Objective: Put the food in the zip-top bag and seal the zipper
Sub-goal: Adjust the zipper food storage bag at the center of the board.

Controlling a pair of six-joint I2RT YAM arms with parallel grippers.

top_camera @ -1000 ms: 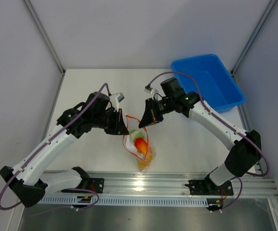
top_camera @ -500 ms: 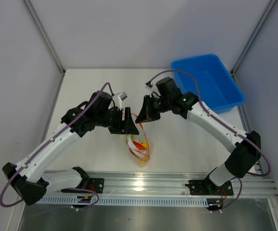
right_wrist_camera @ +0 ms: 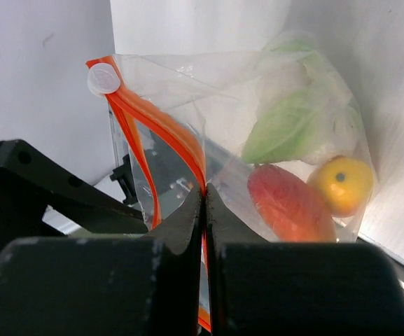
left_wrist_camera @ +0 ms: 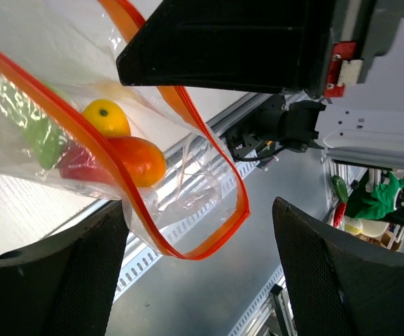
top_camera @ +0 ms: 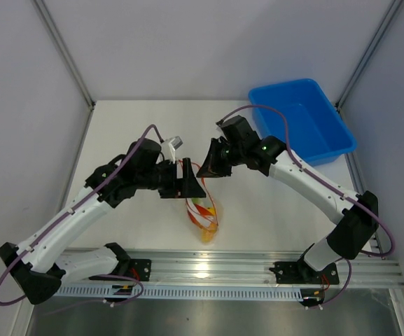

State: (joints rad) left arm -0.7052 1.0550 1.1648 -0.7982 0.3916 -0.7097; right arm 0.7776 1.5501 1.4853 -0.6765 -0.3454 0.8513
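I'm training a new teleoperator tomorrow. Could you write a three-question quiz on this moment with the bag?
1. True or false: the yellow-orange piece is inside the zip-top bag.
2. What does the right end effector pinch? A) the zipper; B) a piece of food; C) nothing.
3. In the left wrist view, are the fingers of the left end effector spread apart or closed together?

Key: 1 true. 2 A. 3 spread apart, so it is open.
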